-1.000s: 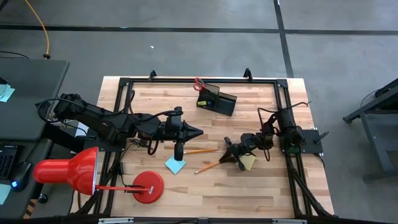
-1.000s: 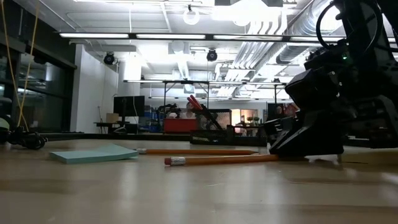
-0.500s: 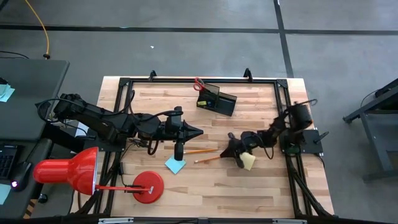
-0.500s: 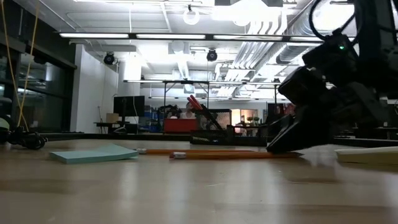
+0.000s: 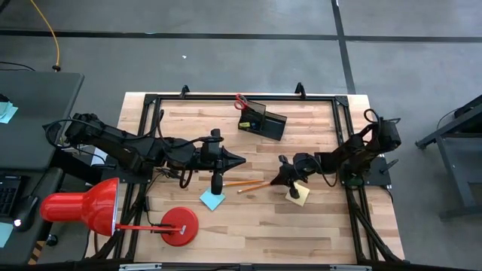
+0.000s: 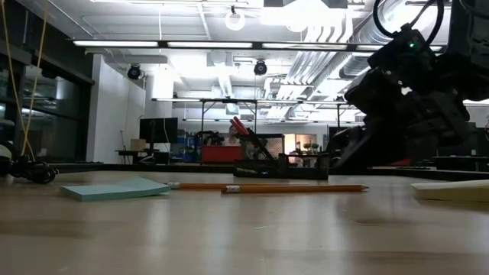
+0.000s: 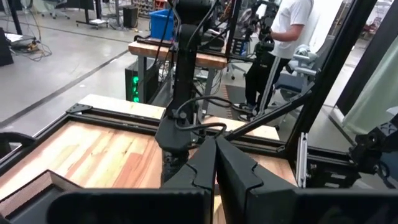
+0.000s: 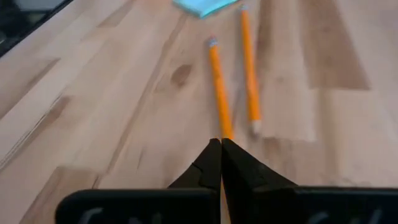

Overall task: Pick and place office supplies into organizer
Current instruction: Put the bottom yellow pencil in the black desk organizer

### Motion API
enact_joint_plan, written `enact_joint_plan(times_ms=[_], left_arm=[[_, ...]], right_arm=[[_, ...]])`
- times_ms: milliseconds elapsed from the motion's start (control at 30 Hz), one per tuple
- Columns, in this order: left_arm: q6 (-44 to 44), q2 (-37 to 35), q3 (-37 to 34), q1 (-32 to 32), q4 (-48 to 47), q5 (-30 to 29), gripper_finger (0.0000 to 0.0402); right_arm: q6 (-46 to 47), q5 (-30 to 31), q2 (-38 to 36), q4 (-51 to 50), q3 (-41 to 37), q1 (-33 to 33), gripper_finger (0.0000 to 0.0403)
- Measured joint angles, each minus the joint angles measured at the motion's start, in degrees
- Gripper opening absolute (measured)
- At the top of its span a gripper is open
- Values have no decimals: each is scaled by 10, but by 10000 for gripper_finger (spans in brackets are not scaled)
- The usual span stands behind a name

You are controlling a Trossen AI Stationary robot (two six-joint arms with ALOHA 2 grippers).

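Orange and slim, 1 wooden pencil (image 8: 218,87) lay loose under the right pincer (image 5: 280,176), whose 2 dark fingers were pressed together on nothing just above the light wooden table (image 5: 331,233); in the low view this pencil (image 6: 294,188) lay flat on the boards. A 2nd orange pencil (image 8: 249,68) lay on the table just beside it, near the blue square sticky-note pad (image 5: 212,199). A yellow square sticky-note pad (image 5: 298,193) rested on the table beside the right pincer. The left pincer (image 5: 242,159) hung over the middle of the table with its fingers pressed together on nothing, pointing toward the right arm. The small black rectangular organizer box (image 5: 263,120) stood near the far edge of the table, well apart from both pincers, with red-handled scissors (image 5: 240,101) standing in its taller compartment. A big red desk lamp (image 5: 83,205) stood at the near left corner. Beyond the table, the left wrist view showed a person in a white shirt (image 7: 287,25).
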Motion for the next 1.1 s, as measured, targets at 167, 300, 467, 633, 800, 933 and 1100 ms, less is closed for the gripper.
enact_joint_plan(times_ms=[167, 300, 467, 633, 800, 933, 1100], left_arm=[[-4, 0, 0, 0, -12, 0, 3], [-4, 0, 0, 0, -12, 0, 3], [-4, 0, 0, 0, -12, -8, 3], [-4, 0, 0, 0, -13, -11, 3], [-4, 0, 0, 0, -14, -15, 3], [-5, 0, 0, 0, -14, -15, 3], [-5, 0, 0, 0, -16, -15, 3]], right_arm=[[-22, -30, 0, -6, 0, 0, 15], [-31, -22, 1, -5, 1, -3, 59], [-52, 7, 5, 17, 1, -3, 125], [-49, -2, 62, 76, 2, -11, 147], [-35, -6, 140, 214, 3, -11, 124], [-16, -23, 194, 241, 15, -11, 108], [-16, -27, 223, 258, 28, -8, 104]])
